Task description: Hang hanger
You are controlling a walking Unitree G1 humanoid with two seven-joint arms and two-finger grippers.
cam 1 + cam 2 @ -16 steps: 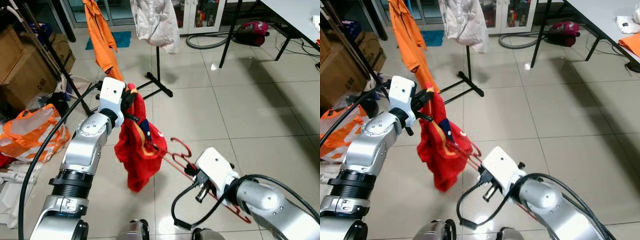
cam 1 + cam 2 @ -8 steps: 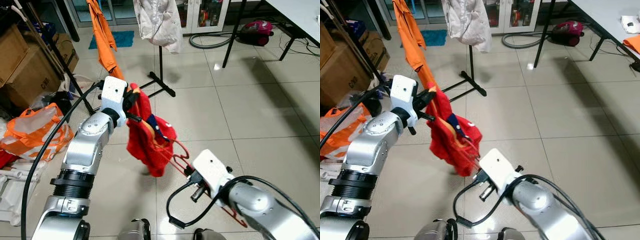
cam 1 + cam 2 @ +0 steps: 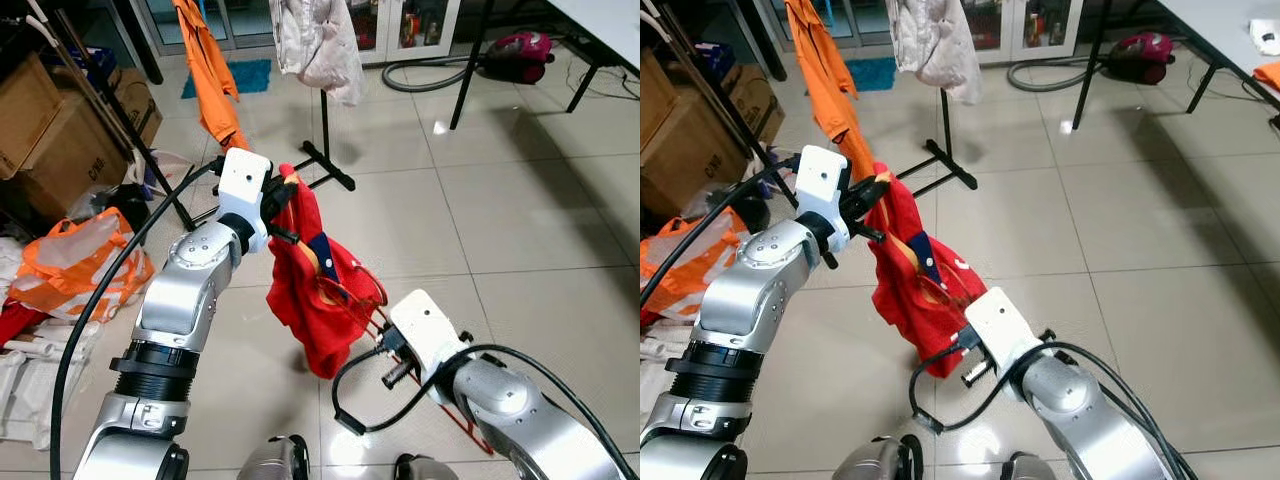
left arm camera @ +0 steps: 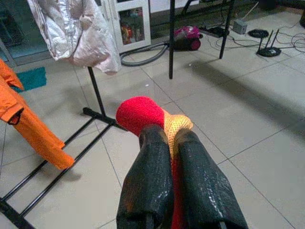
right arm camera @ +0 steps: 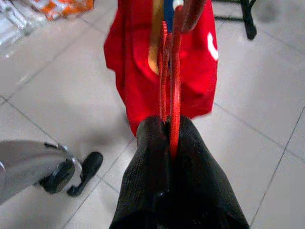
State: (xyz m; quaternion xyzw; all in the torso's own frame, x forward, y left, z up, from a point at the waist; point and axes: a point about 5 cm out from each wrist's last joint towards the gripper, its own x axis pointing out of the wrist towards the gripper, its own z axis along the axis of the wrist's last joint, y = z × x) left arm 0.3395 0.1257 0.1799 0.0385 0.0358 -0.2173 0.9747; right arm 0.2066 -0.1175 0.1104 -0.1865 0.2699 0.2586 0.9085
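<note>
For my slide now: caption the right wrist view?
Right gripper clamps a red hanger in front of a red shirt.

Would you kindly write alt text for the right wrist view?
The right gripper is shut on a red hanger, whose thin bars run up from between its black fingers. A red shirt hangs beyond it over a tiled floor.

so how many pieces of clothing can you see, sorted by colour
red: 1, the shirt held up by the left gripper, with the hanger in the right gripper
orange: 1, a garment hanging on the rack
pale: 1, a jacket on the same rack
total: 3
</note>
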